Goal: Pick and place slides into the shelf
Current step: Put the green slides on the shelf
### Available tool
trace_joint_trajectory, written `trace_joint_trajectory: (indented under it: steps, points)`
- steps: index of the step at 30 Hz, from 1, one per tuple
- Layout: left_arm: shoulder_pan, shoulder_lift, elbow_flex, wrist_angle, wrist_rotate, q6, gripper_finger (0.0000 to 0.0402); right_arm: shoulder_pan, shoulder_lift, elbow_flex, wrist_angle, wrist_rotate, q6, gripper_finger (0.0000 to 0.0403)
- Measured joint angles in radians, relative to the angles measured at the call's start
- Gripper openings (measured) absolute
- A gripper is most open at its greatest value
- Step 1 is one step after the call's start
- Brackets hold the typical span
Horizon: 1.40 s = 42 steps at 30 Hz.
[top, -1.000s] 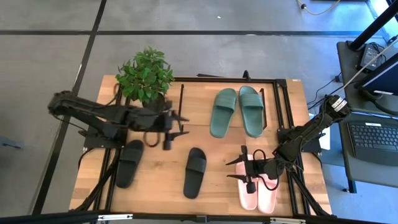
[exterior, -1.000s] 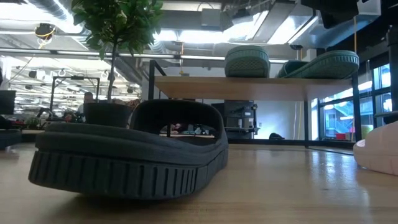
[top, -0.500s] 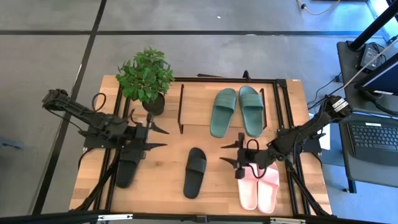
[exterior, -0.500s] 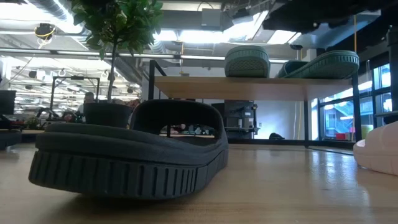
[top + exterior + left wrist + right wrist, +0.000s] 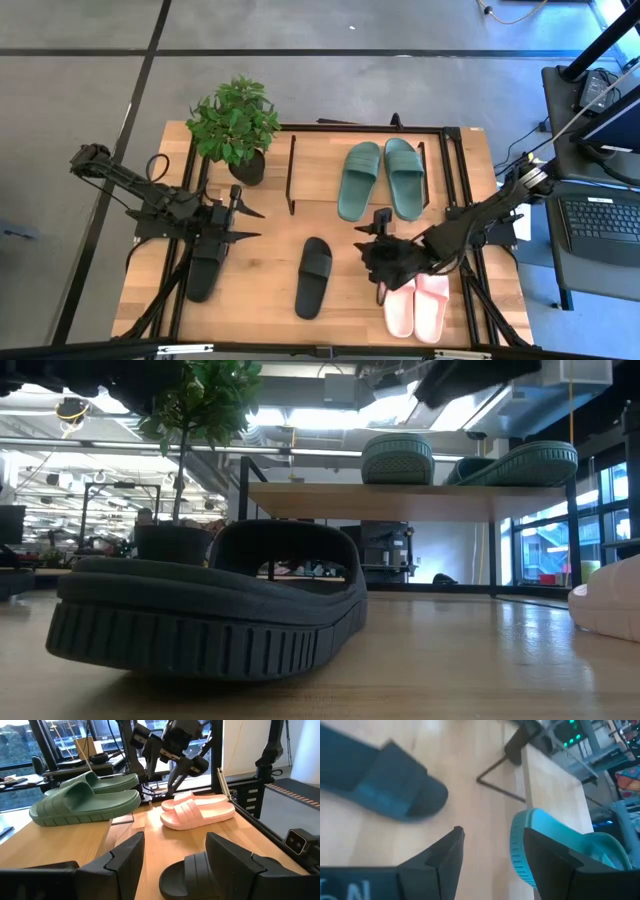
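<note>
Two dark green slides (image 5: 380,180) lie side by side on the shelf (image 5: 320,165), whose top board (image 5: 400,500) shows in the low view. One black slide (image 5: 207,262) lies flat near the table's left edge and another (image 5: 314,277) in the middle. The pink pair (image 5: 417,302) lies near the right near corner. My left gripper (image 5: 252,225) is open above the table between the two black slides, facing the middle one (image 5: 200,872). My right gripper (image 5: 374,255) is open just left of the pink pair's far ends, with the shelf's nearer green slide (image 5: 560,850) ahead of it.
A potted plant (image 5: 235,125) stands at the shelf's left end. Black metal frame rails (image 5: 455,180) run along the table's sides. Bare wood (image 5: 260,300) shows between the two black slides. A desk with a laptop (image 5: 600,225) is beyond the right edge.
My left gripper has pulled back from the shelf's left end toward the table's left and near edges, stopping over the left black slide's far end. My right gripper has moved off the pink pair toward the table's left and far edges and has turned. No slide has moved.
</note>
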Motion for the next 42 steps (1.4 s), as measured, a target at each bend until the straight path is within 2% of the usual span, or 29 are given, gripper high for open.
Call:
trace_joint_trajectory:
  steps: [5,10,19,24,28,39,42]
  points:
    - [0.0,0.0,0.0,-0.001,0.0,0.0,0.0204,-0.023,0.096,0.095,-0.111,0.002,-0.001,0.0205]
    - [0.0,0.0,0.0,-0.011,0.0,0.0,0.0204,-0.027,0.14,0.137,-0.115,0.002,-0.002,0.0205]
    - [0.0,0.001,0.0,-0.047,0.0,0.0,0.0204,-0.025,0.143,0.15,-0.117,0.0,0.002,0.0205]
    - [0.0,0.001,0.0,-0.047,0.0,0.0,0.0204,-0.024,0.143,0.15,-0.11,-0.061,-0.002,0.0205]
    - [0.0,0.001,0.0,-0.048,0.0,0.0,0.0204,-0.024,0.143,0.15,-0.105,-0.07,0.001,0.0207]
    - [0.0,0.001,0.0,-0.057,0.0,0.0,0.0204,-0.029,0.143,0.15,-0.105,-0.07,-0.024,0.029]
    - [0.0,0.001,0.0,-0.056,-0.001,0.001,0.0204,-0.029,0.143,0.15,-0.105,-0.069,-0.014,0.03]
